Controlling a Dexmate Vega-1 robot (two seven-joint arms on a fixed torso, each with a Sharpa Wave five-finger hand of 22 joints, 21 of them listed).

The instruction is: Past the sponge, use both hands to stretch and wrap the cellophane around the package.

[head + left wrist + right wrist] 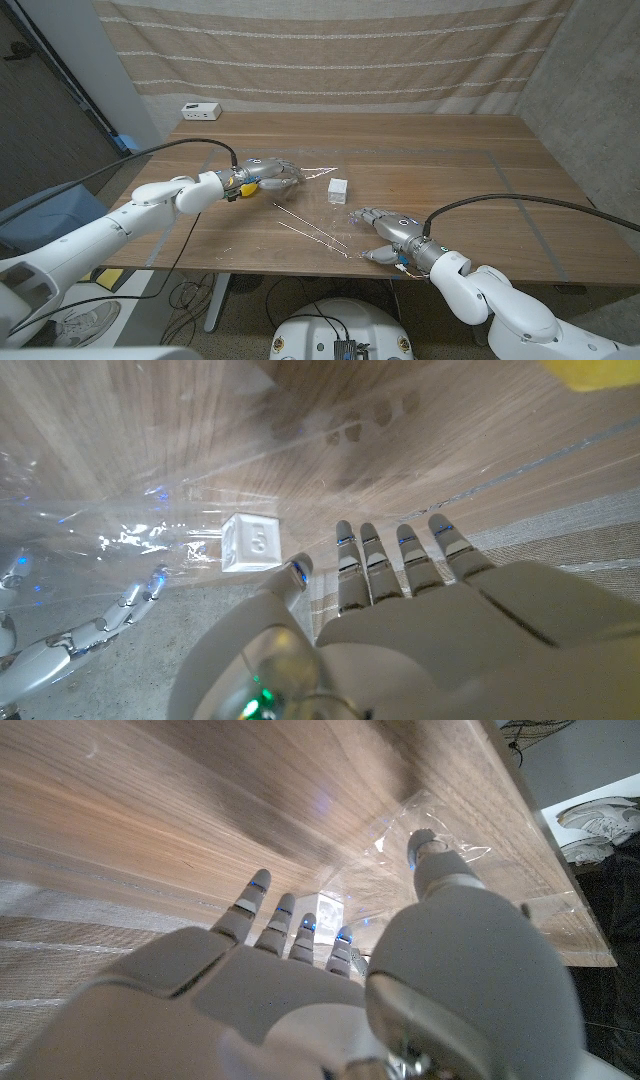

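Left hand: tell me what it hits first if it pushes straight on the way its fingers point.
Probably the cellophane, then the small white package, which lies just past the left hand fingertips in the left wrist view. Depth is unclear.

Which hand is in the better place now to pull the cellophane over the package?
Probably the left hand: it reaches over the cellophane edge beside the package. The right hand sits at the sheet's near corner, farther from the package.
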